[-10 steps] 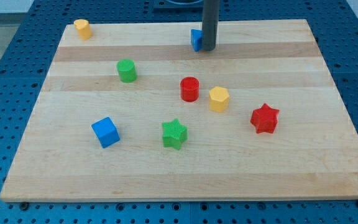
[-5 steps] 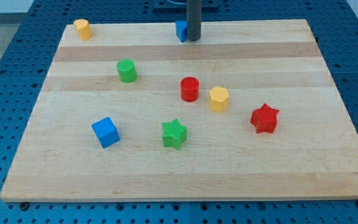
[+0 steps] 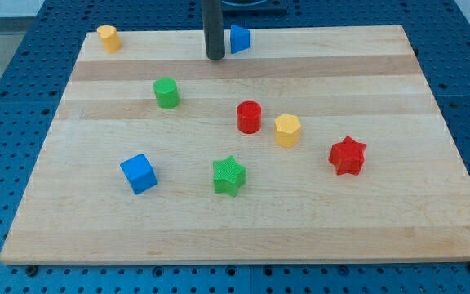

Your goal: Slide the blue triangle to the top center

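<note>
The blue triangle (image 3: 239, 38) lies near the top edge of the wooden board (image 3: 365, 212), about at its centre. My tip (image 3: 215, 57) is on the board just to the view's left of the triangle and slightly below it, with a small gap between them. The dark rod rises from the tip out of the view's top.
A yellow heart-shaped block sits at the top left corner. A green cylinder (image 3: 166, 92), a red cylinder (image 3: 250, 117), a yellow hexagonal block (image 3: 287, 130), a red star (image 3: 348, 155), a green star (image 3: 228, 175) and a blue cube (image 3: 139, 173) lie lower down.
My tip pushed the blue triangle up and to the left toward the top edge, then passed to the triangle's left side. The triangle now stands free of the rod.
</note>
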